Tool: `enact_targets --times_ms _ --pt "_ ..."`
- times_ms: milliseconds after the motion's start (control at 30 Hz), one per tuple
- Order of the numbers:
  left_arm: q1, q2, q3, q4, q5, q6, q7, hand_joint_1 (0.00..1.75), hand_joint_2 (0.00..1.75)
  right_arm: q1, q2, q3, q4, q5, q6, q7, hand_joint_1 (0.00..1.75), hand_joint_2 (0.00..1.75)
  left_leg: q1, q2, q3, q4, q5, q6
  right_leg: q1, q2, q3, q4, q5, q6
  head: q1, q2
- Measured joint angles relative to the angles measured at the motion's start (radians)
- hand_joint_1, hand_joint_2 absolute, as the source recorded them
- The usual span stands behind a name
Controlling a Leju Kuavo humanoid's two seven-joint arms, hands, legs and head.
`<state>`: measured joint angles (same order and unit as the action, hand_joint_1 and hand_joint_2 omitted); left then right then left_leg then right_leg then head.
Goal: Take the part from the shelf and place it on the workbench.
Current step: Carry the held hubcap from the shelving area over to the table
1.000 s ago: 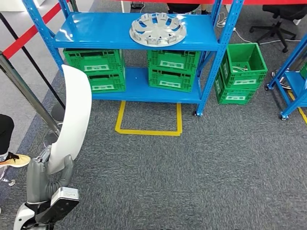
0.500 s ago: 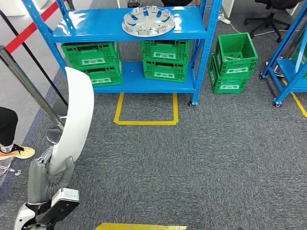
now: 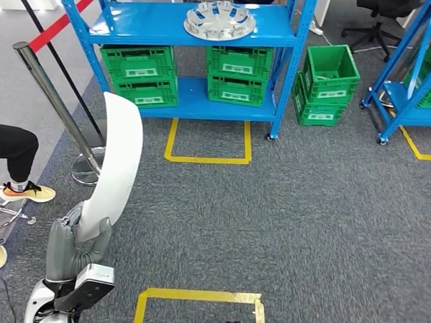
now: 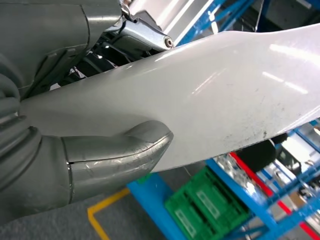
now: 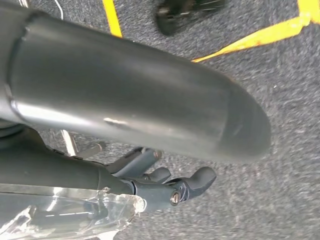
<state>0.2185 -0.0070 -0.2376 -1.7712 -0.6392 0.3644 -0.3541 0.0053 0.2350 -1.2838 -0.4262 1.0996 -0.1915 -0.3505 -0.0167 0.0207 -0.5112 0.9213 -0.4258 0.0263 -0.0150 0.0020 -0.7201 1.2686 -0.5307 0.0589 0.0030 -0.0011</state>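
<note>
- Gripping a long white curved part (image 3: 114, 165), the left hand (image 3: 76, 249) holds it upright by its lower end, thumb (image 4: 120, 155) pressed on its glossy face.
- Right hand (image 5: 181, 187) hangs over the carpet, fingers loosely apart, holding nothing.
- Risk: the tall part could swing or slip while walking, or strike the nearby metal post (image 3: 60, 108).

Left arm's bent up at the lower left of the head view, and the left hand (image 3: 76, 245) has a grip on the bottom end of the white part (image 3: 114, 165), thumb (image 4: 113, 157) pressed flat against its face. Right hand (image 5: 166, 175) hangs low over the carpet, holding nothing, thumb and the darker fingers (image 5: 196, 181) loosely apart.
</note>
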Motion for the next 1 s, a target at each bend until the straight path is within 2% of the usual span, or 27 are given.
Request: enact_targets --times_ms 33,67,100,133,167,200,233,300,333,367,400,467,500,533,567,600,667,700,733,800,833,867,933,967,1000 --pt "0.000 0.001 -0.001 0.002 0.006 -0.003 -0.001 1.75 1.75 -0.001 0.000 -0.003 -0.002 0.003 0.002 0.000 0.00 0.00 -0.001 0.007 -0.015 0.002 0.011 -0.001 0.000 -0.001 0.008 0.026 0.023 0.001 0.000 0.000" --pt "0.000 0.002 -0.002 0.003 0.012 -0.006 -0.002 1.75 1.75 -0.001 0.000 -0.007 -0.005 0.006 0.005 -0.001 0.00 0.00 -0.001 0.015 -0.030 0.005 0.021 -0.003 0.000 -0.004 0.032 0.017 0.057 0.002 0.000 0.000" --pt "0.000 0.002 -0.002 0.004 0.017 -0.008 -0.002 1.75 1.75 -0.001 0.000 -0.011 -0.008 0.010 0.009 -0.001 0.00 0.00 -0.001 0.022 -0.043 0.010 0.029 -0.006 0.000 -0.012 0.074 -0.025 0.083 0.003 0.000 0.000" --pt "0.001 0.003 -0.002 0.004 0.022 -0.008 -0.002 1.75 1.75 -0.003 0.002 -0.014 -0.011 0.013 0.012 0.000 0.00 0.00 -0.001 0.028 -0.055 0.017 0.034 -0.011 0.001 -0.028 0.132 -0.093 0.086 0.005 0.001 0.000" --pt "0.001 0.003 -0.002 0.004 0.025 -0.006 -0.002 1.75 1.75 -0.006 0.004 -0.016 -0.014 0.016 0.014 0.000 0.00 0.00 -0.003 0.036 -0.064 0.026 0.038 -0.015 0.004 -0.043 0.187 -0.170 0.069 0.002 0.001 0.000" --pt "0.001 0.004 -0.001 0.004 0.028 -0.004 -0.002 1.75 1.75 -0.009 0.007 -0.018 -0.016 0.018 0.015 0.001 0.00 0.00 -0.004 0.044 -0.070 0.035 0.041 -0.020 0.007 -0.054 0.224 -0.230 0.045 -0.003 0.001 0.000" --pt "0.001 0.004 -0.001 0.004 0.030 -0.002 -0.002 1.75 1.75 -0.011 0.010 -0.020 -0.018 0.019 0.015 0.001 0.00 0.00 -0.005 0.052 -0.074 0.042 0.044 -0.024 0.010 -0.056 0.242 -0.268 0.024 -0.010 0.002 0.000" --pt "0.001 0.004 -0.001 0.004 0.031 0.001 -0.002 1.75 1.75 -0.008 0.013 -0.025 -0.020 0.021 0.014 0.002 0.00 0.00 -0.003 0.067 -0.077 0.048 0.045 -0.032 0.010 -0.041 0.232 -0.279 0.021 -0.029 0.002 0.000" --pt "0.001 0.004 -0.001 0.004 0.031 0.002 -0.002 1.75 1.75 -0.006 0.014 -0.027 -0.021 0.023 0.014 0.003 0.00 0.00 -0.001 0.061 -0.082 0.059 0.030 -0.038 0.009 -0.034 0.227 -0.279 0.026 -0.036 0.002 0.000" --pt "0.002 0.004 0.000 0.004 0.032 0.004 -0.002 1.75 1.75 -0.004 0.015 -0.029 -0.022 0.025 0.014 0.004 0.00 0.00 0.001 0.046 -0.092 0.087 0.000 -0.045 0.007 -0.027 0.223 -0.279 0.034 -0.042 0.001 0.000" --pt "0.002 0.004 0.001 0.004 0.032 0.006 -0.002 1.75 1.75 -0.004 0.016 -0.031 -0.023 0.028 0.014 0.005 0.00 0.00 0.004 0.028 -0.109 0.133 -0.042 -0.053 0.006 -0.019 0.217 -0.280 0.043 -0.047 0.000 0.000" --pt "0.004 0.004 0.003 0.005 0.033 0.008 -0.002 1.75 1.75 -0.006 0.019 -0.035 -0.025 0.033 0.014 0.005 0.00 0.00 0.009 0.001 -0.147 0.255 -0.122 -0.062 0.006 0.000 0.201 -0.279 0.059 -0.052 -0.001 0.000" --pt "0.005 0.004 0.004 0.005 0.033 0.010 -0.002 1.75 1.75 -0.006 0.020 -0.037 -0.026 0.035 0.014 0.005 0.00 0.00 0.010 -0.003 -0.157 0.298 -0.138 -0.064 0.006 0.011 0.192 -0.278 0.066 -0.053 -0.001 0.000" --pt "0.006 0.004 0.005 0.006 0.034 0.011 -0.002 1.75 1.75 -0.005 0.021 -0.039 -0.028 0.036 0.015 0.005 0.00 0.00 0.011 -0.006 -0.154 0.311 -0.133 -0.063 0.006 0.022 0.183 -0.278 0.072 -0.052 -0.001 0.000" --pt "0.007 0.004 0.005 0.006 0.034 0.013 -0.002 1.75 1.75 -0.003 0.023 -0.040 -0.031 0.039 0.016 0.005 0.00 0.00 0.011 -0.010 -0.135 0.290 -0.111 -0.060 0.007 0.033 0.177 -0.277 0.078 -0.051 -0.001 0.000" --pt "0.007 0.004 0.006 0.006 0.034 0.015 -0.002 1.75 1.75 -0.002 0.026 -0.042 -0.035 0.041 0.019 0.006 0.00 0.00 0.011 -0.021 -0.101 0.237 -0.080 -0.055 0.006 0.045 0.172 -0.277 0.083 -0.049 -0.001 0.000" --pt "0.008 0.004 0.006 0.006 0.034 0.018 -0.002 1.75 1.75 -0.002 0.033 -0.044 -0.044 0.048 0.027 0.007 0.00 0.00 0.011 -0.062 -0.025 0.110 -0.034 -0.043 0.007 0.067 0.163 -0.277 0.091 -0.043 -0.001 0.000" --pt "0.010 0.004 0.007 0.006 0.034 0.020 -0.002 1.75 1.75 -0.003 0.037 -0.045 -0.048 0.051 0.031 0.007 0.00 0.00 0.012 -0.078 -0.001 0.066 -0.025 -0.038 0.007 0.077 0.158 -0.276 0.096 -0.039 -0.001 0.000" --pt "0.010 0.004 0.007 0.006 0.034 0.021 -0.002 1.75 1.75 -0.003 0.041 -0.045 -0.052 0.053 0.033 0.007 0.00 0.00 0.012 -0.085 0.009 0.044 -0.028 -0.034 0.007 0.086 0.152 -0.275 0.101 -0.033 -0.001 0.000" --pt "0.011 0.004 0.007 0.006 0.034 0.023 -0.002 1.75 1.75 0.002 0.047 -0.046 -0.060 0.056 0.035 0.008 0.00 0.00 0.015 -0.072 0.008 0.030 -0.029 -0.029 0.006 0.099 0.140 -0.272 0.107 -0.021 -0.001 0.000" --pt "0.011 0.003 0.007 0.006 0.034 0.024 -0.002 1.75 1.75 0.005 0.049 -0.046 -0.065 0.058 0.038 0.007 0.00 0.00 0.017 -0.065 0.007 0.026 -0.028 -0.025 0.007 0.090 0.131 -0.262 0.100 -0.017 0.001 0.000" --pt "0.012 0.003 0.008 0.006 0.034 0.026 -0.002 1.75 1.75 0.008 0.051 -0.047 -0.069 0.061 0.044 0.006 0.00 0.00 0.019 -0.058 0.005 0.023 -0.024 -0.021 0.008 0.072 0.117 -0.236 0.081 -0.012 0.006 0.000" --pt "0.018 0.003 0.008 0.005 0.033 0.028 -0.002 1.75 1.75 0.009 0.053 -0.047 -0.077 0.068 0.054 0.004 0.00 0.00 0.018 -0.044 0.002 0.021 -0.020 -0.015 0.009 0.027 0.067 -0.122 0.013 -0.005 0.014 0.000" --pt "0.022 0.003 0.009 0.005 0.033 0.029 -0.002 1.75 1.75 0.009 0.053 -0.048 -0.080 0.070 0.058 0.003 0.00 0.00 0.017 -0.037 0.000 0.021 -0.019 -0.013 0.009 0.014 0.039 -0.051 -0.020 -0.002 0.016 0.000" --pt "0.025 0.003 0.009 0.005 0.033 0.029 -0.002 1.75 1.75 0.009 0.054 -0.048 -0.082 0.071 0.061 0.002 0.00 0.00 0.016 -0.030 -0.001 0.022 -0.017 -0.013 0.009 0.009 0.021 0.001 -0.040 0.000 0.016 0.000"
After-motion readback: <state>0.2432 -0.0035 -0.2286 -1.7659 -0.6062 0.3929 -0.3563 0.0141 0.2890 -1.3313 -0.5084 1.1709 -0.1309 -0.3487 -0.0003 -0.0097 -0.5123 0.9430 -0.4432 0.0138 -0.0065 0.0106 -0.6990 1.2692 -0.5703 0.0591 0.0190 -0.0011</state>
